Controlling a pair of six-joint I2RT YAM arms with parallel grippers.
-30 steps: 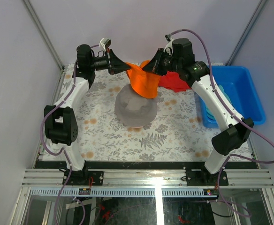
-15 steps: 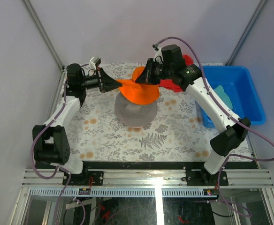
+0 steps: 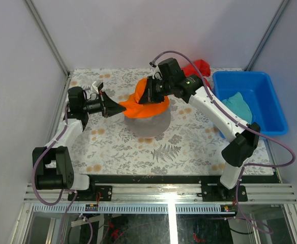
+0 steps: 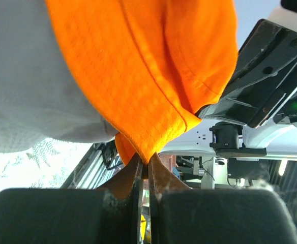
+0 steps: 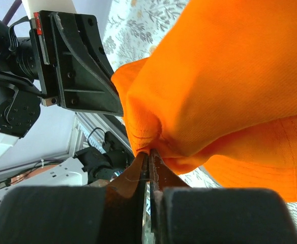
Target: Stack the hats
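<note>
An orange hat (image 3: 149, 105) is stretched between my two grippers and lies over the far part of a grey hat (image 3: 149, 126), which forms a dome at the table's middle. My left gripper (image 3: 121, 108) is shut on the orange hat's left brim (image 4: 153, 71); its closed tips (image 4: 144, 165) pinch the brim's edge, and the grey hat (image 4: 26, 86) is beside it. My right gripper (image 3: 145, 97) is shut on a fold of the orange hat (image 5: 225, 81), with its tips (image 5: 149, 155) pressed together. A teal hat (image 3: 236, 104) lies in the blue bin.
A blue bin (image 3: 272, 109) stands at the table's right side. A red cloth (image 3: 198, 67) lies at the back, behind my right arm. The floral table cover (image 3: 138, 152) stretches around the grey hat. The enclosure's walls and metal posts stand on both sides.
Both grippers have come down and toward the near side with the orange hat. It hung above the back of the table before and now drapes onto the grey hat.
</note>
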